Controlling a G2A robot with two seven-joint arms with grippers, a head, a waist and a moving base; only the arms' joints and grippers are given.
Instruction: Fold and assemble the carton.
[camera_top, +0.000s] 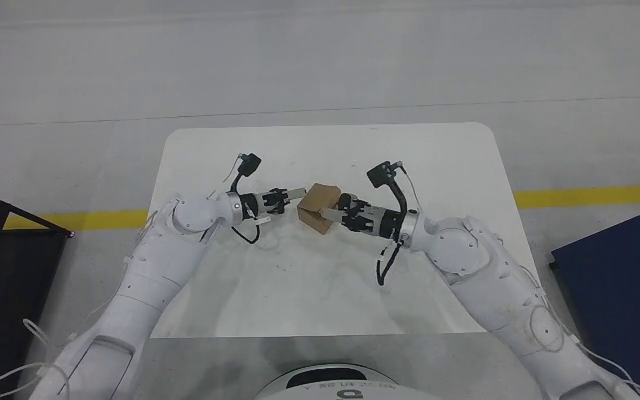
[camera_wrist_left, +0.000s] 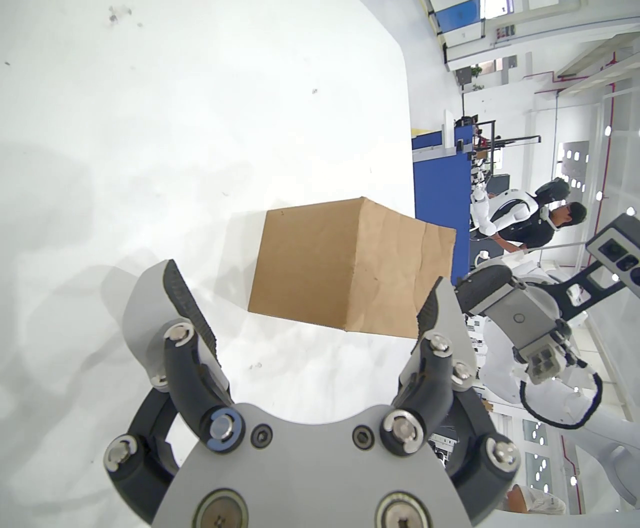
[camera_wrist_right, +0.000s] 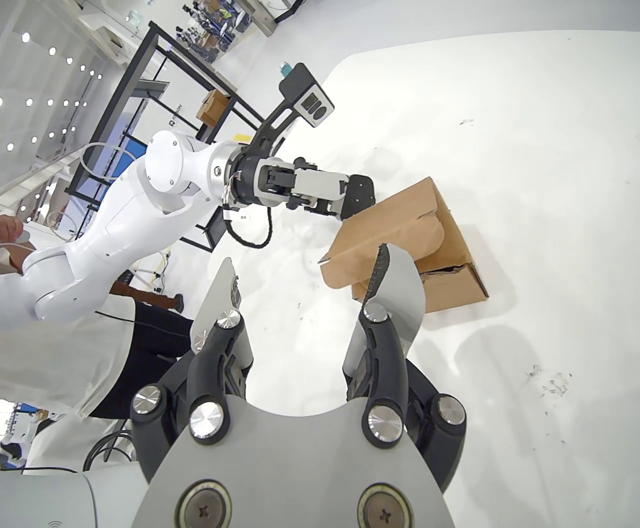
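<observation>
At table (camera_top: 450, 170) centre | carton (camera_top: 321, 206) well off edges | left pincer (camera_wrist_left: 305, 275) released beside it | right pincer (camera_wrist_right: 305, 255) closing opposite

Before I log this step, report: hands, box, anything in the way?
Left hand open, box just ahead. Right hand closing at box's opposite side. Box on table, one flap not flat. Nothing between hands and box.

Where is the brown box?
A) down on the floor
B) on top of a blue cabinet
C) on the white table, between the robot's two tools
C: the carton sits on the white table, the left tool on one side, the right tool on the other.
</observation>
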